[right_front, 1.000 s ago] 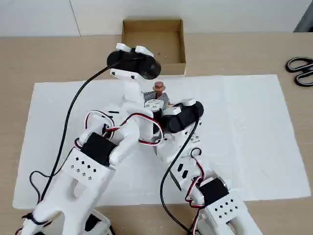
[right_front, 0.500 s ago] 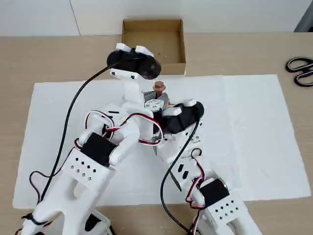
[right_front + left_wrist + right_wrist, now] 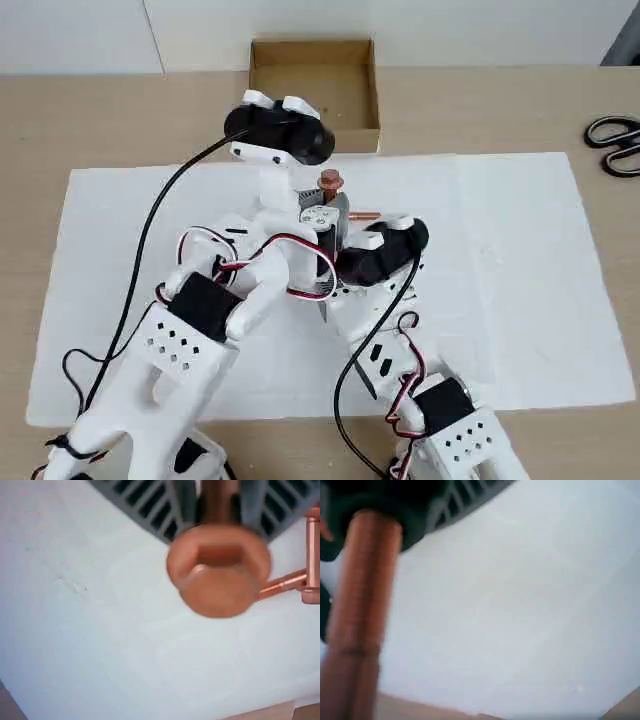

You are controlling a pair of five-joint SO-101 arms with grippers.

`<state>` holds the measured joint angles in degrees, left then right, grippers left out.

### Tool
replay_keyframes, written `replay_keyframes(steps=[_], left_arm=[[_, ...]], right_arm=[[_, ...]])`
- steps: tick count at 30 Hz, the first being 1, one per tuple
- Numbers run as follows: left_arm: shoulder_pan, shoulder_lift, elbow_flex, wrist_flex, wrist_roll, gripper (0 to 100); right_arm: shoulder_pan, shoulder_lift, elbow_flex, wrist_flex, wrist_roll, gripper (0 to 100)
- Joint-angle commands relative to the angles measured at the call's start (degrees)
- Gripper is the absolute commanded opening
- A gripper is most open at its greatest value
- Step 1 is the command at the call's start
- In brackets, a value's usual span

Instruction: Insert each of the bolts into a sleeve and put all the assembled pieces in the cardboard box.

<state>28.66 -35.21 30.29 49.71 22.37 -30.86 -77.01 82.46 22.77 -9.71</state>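
Judged the step in hand as the mating of one bolt with one sleeve, not yet done. Found the left gripper [image 3: 218,502] clamped on the bolt [image 3: 218,572], ribbed grey jaws pressed to either side of its shank, wide flanged end turned outward. Found the right gripper [image 3: 380,507] closed on the sleeve [image 3: 362,605], its tube sticking out from the jaws. Placed both pieces, from the high view, in the air over the white sheet [image 3: 500,260], just short of the cardboard box [image 3: 320,90] on the arms' side. Saw the sleeve lying crosswise to the bolt, one end close beside the flange; could not tell whether touching. Reckoned the two axes well out of line, so no entry possible as held.

Reckoned the next move to call for turning the bolt into line with the sleeve's bore, bringing its tip to the opening, then pushing straight in with the sleeve firmly clamped; only afterwards a carry to the box. Spotted no finished piece on the bare part of the box floor, so counted the task as early.

Looked for brands, labels and writing: made out none legible on box, sheet, arms or the scissors [image 3: 612,140] at the table [image 3: 100,110] edge.
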Motion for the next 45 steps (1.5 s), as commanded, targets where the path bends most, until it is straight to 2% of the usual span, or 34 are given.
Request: replay_keyframes(steps=[1, 19, 24, 45], left_arm=[[0.62, -2.20, -0.75, -1.32, -0.18, 1], [0.70, -2.11, -0.75, 4.40, -0.44, 1], [2.81, -2.11, -0.84, 7.38, -0.53, 1], [3.08, -2.11, -0.75, 10.46, -0.53, 1]], right_arm=[[0.84, -1.54, -0.53, -0.75, -0.35, 0.5], [0.84, -1.63, -0.70, -0.92, -0.44, 0.5], [0.84, -1.63, -0.70, -0.92, -0.44, 0.5], [0.84, -1.63, -0.70, -1.01, -0.44, 0.5]])
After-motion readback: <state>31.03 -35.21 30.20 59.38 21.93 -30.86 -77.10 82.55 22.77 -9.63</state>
